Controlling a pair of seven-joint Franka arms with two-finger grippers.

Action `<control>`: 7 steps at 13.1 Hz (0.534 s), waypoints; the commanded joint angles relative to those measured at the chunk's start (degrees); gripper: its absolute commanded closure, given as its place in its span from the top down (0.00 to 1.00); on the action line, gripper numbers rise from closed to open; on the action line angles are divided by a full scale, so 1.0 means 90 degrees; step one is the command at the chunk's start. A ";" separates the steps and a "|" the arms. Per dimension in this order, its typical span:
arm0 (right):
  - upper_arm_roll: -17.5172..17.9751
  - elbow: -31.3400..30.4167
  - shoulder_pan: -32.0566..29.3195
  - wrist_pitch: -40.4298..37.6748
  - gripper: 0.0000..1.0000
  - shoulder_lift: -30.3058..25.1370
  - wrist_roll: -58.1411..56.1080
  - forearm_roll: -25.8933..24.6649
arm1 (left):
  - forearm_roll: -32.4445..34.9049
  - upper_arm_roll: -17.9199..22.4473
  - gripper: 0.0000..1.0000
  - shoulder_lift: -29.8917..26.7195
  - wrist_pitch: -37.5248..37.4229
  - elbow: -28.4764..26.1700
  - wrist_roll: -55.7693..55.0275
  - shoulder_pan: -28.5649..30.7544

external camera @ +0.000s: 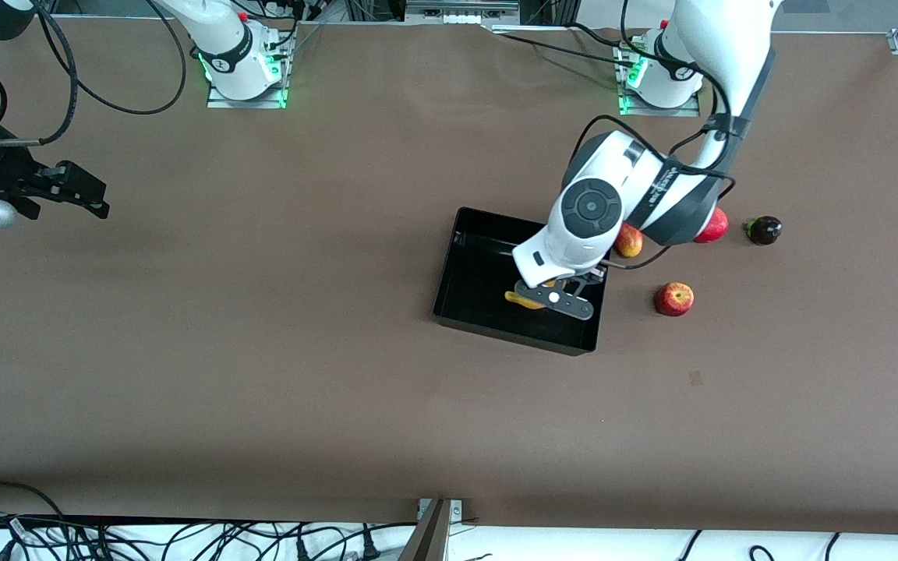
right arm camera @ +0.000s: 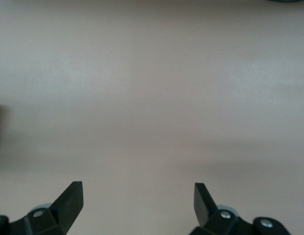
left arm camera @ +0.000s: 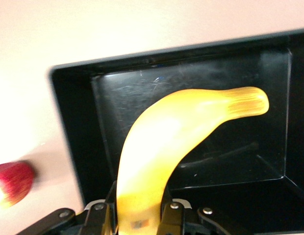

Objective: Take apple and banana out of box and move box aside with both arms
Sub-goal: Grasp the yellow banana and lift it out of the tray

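Waiting over bare desk (external camera: pixel 262 351) at its own end, the right hand (right arm camera: pixel 138 200) was spread wide; the left hand (external camera: pixel 554 300) pinched the banana (left arm camera: pixel 162 152) by one end over the box (external camera: pixel 464 288); its length ran out from the fingers, tip curving sideways; the apple (external camera: pixel 674 298) lay beside the box.

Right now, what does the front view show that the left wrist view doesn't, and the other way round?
Only the front view shows the right end effector, open and waiting over bare table toward the right arm's end, plus the mango, pomegranate and dark purple fruit. Only the left wrist view shows the fingers clamped on the banana's lower end. Both show the left end effector holding the banana over the black tray, and the apple on the table beside the tray.
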 commanded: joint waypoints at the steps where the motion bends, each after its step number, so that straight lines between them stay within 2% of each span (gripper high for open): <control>1: 0.0018 0.0092 0.0005 -0.0027 1.00 0.0012 0.0001 -0.0038 | -0.0065 0.0003 0.00 0.0047 -0.0800 0.0638 0.0584 0.0818; 4: 0.0018 0.0092 0.0015 -0.0036 1.00 0.0012 0.0001 -0.0038 | 0.0013 0.0013 0.02 0.0163 -0.1018 0.0631 0.1921 0.2077; 7: 0.0018 0.0092 0.0044 -0.0036 1.00 0.0003 0.0001 -0.0038 | 0.0305 0.0022 0.02 0.0806 -0.0513 0.0524 0.2996 0.3289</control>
